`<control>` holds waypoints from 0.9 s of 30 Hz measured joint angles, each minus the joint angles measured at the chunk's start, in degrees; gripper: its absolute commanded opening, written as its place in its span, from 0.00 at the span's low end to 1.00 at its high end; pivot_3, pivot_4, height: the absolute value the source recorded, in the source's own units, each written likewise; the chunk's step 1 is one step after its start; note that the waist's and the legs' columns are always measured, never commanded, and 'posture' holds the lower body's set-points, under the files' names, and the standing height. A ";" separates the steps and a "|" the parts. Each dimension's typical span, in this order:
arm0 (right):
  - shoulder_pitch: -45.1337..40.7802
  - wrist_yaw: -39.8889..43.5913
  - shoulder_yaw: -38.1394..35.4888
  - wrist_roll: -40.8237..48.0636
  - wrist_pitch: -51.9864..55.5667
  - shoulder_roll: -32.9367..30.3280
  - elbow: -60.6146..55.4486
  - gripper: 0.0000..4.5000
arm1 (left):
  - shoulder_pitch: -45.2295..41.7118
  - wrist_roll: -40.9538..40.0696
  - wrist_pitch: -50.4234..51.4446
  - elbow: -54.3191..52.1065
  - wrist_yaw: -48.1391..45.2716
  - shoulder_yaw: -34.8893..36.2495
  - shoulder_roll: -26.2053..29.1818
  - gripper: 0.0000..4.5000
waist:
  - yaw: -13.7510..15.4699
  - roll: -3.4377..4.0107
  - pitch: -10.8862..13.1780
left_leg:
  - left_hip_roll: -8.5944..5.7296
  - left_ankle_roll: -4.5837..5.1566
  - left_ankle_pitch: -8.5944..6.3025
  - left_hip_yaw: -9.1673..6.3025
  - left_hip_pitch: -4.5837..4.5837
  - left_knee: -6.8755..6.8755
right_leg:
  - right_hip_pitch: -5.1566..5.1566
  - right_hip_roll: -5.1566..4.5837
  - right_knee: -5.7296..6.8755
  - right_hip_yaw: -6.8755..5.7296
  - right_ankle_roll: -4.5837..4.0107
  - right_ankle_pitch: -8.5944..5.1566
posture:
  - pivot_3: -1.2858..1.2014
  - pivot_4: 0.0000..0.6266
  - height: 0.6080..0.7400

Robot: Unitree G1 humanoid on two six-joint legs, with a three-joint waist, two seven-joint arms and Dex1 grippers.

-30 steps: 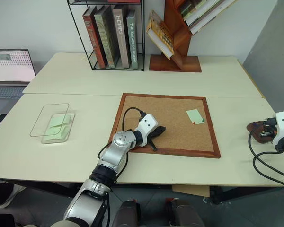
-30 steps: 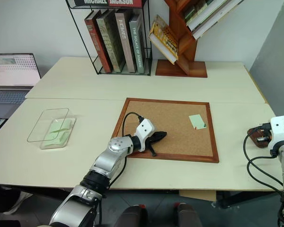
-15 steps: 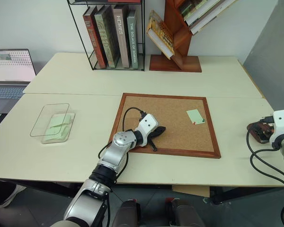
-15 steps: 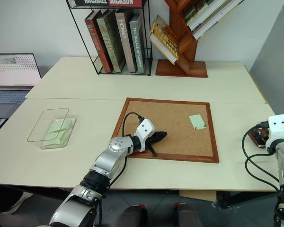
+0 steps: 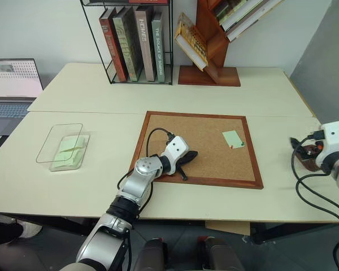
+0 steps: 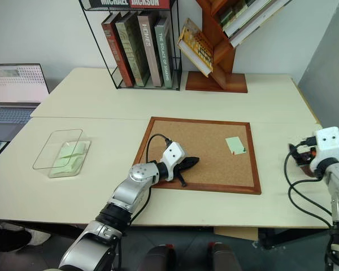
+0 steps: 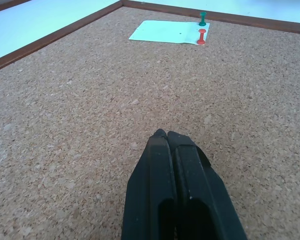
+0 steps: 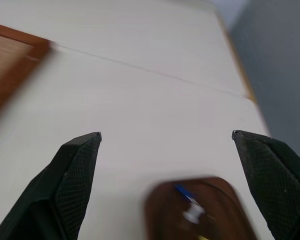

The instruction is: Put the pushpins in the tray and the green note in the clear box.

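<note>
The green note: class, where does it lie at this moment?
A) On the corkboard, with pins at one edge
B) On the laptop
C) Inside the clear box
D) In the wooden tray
A: the green note lies flat on the corkboard, with a red pushpin and a green pushpin at its edge.

Head pair high over table [image 5: 73,186] — wrists close, low.

Silver-grey left arm [image 5: 137,189], white wrist housing, black cable, black jaws.
</note>
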 measured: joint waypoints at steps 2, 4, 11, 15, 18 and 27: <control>0.91 1.54 1.81 0.87 -0.98 1.31 -2.10 0.99 | -0.03 0.02 -0.02 0.06 -0.02 -0.01 -0.02 0.00 | 0.01 0.00 0.00 | 0.00 0.00 0.00 0.00 -0.01 0.00 | 0.00 0.00 -0.01 0.00 -0.01 0.00 | 0.52 0.24 1.00; 1.00 1.89 3.38 0.83 -2.56 3.02 -2.70 0.99 | -0.07 0.03 -0.02 0.12 -0.04 -0.02 0.01 0.00 | -0.03 0.00 0.00 | 0.00 0.00 0.00 0.02 0.00 0.01 | 0.00 -0.01 -0.02 0.01 -0.03 -0.02 | 0.52 0.24 1.00; -0.80 1.26 11.30 -1.05 -3.86 9.39 -0.74 0.99 | -0.27 0.11 -0.15 0.38 -0.10 -0.06 -0.01 0.00 | 0.02 0.01 0.00 | 0.00 0.01 0.01 0.02 -0.01 0.01 | -0.01 -0.01 0.00 0.01 -0.10 -0.06 | 0.52 0.24 1.00; -3.92 -0.08 12.22 -2.61 -5.34 11.00 2.73 0.99 | -0.30 0.13 -0.20 0.41 -0.12 -0.11 0.02 0.00 | -0.01 0.01 0.00 | 0.00 0.01 0.01 0.03 0.00 0.01 | -0.01 -0.02 0.00 0.02 -0.09 -0.05 | 0.52 0.24 1.00; -5.83 -0.60 13.25 -3.42 -6.68 12.34 5.99 0.95 | -0.30 0.13 -0.20 0.39 -0.12 -0.11 0.04 0.00 | 0.03 0.01 0.00 | 0.00 0.01 0.01 -0.01 0.00 -0.01 | -0.01 -0.01 0.01 0.00 -0.08 -0.04 | 0.52 0.24 1.00; -6.30 -1.12 13.41 -5.12 -8.43 12.74 9.86 0.58 | -0.28 0.14 -0.17 0.33 0.02 -0.14 0.09 0.00 | 0.01 0.01 0.00 | 0.01 0.01 0.01 0.01 0.00 -0.01 | -0.01 -0.01 0.01 0.02 -0.03 -0.01 | 0.52 0.24 1.00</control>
